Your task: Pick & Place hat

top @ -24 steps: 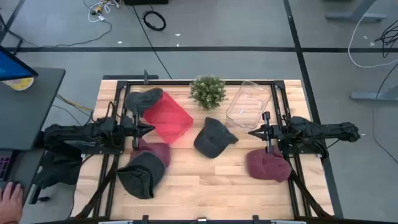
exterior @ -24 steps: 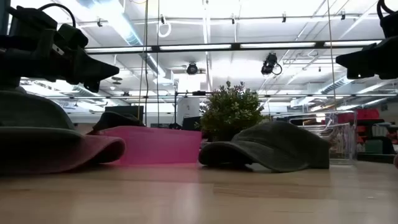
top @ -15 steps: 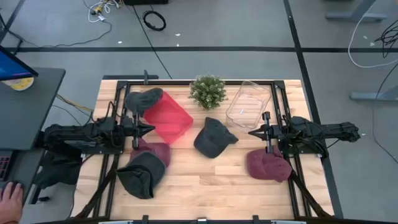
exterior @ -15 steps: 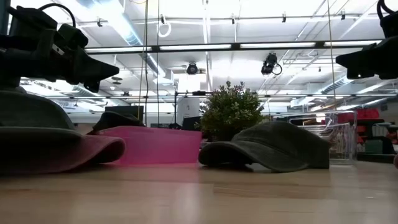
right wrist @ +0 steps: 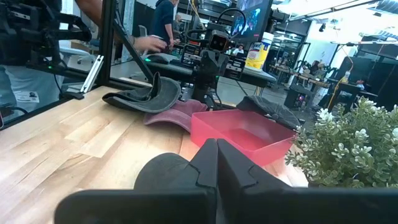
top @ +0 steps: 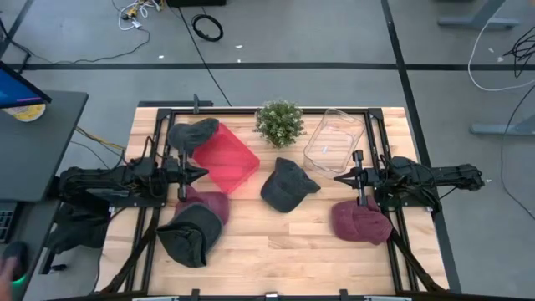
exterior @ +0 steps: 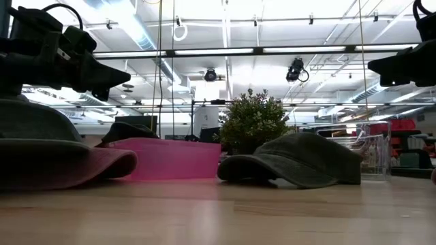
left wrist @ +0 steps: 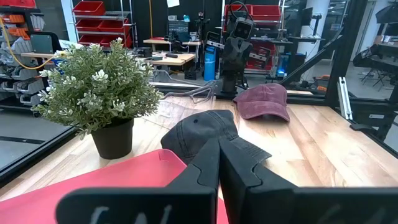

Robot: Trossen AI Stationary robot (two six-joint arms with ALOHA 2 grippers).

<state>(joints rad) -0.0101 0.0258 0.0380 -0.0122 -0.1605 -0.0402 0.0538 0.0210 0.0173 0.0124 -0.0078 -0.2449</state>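
Observation:
Both arms hover above the table, touching nothing. My left gripper (top: pixel 201 174) is shut over the table's left side, beside the pink bin (top: pixel 226 160). My right gripper (top: pixel 337 177) is shut on the right, pointing at the dark grey cap (top: pixel 287 186), which rests on the wood mid-table (exterior: pixel 296 160). A maroon cap (top: pixel 361 222) lies below the right arm. Another dark cap (top: pixel 192 134) sits at the pink bin's far-left corner. A maroon cap (top: pixel 211 203) and a dark cap (top: pixel 188 234) overlap near the left front. In each wrist view the fingers meet (left wrist: pixel 217 155) (right wrist: pixel 216 155).
A potted plant (top: pixel 279 123) stands at the far edge, with a clear plastic bin (top: pixel 334 139) to its right. A black frame (top: pixel 251 110) runs round the table. Bare wood (top: pixel 284 242) lies along the near middle. A desk (top: pixel 38 142) stands left of the table.
Both arms and all the hats have kept still. Only a person's hand at the desk left of the table has shifted.

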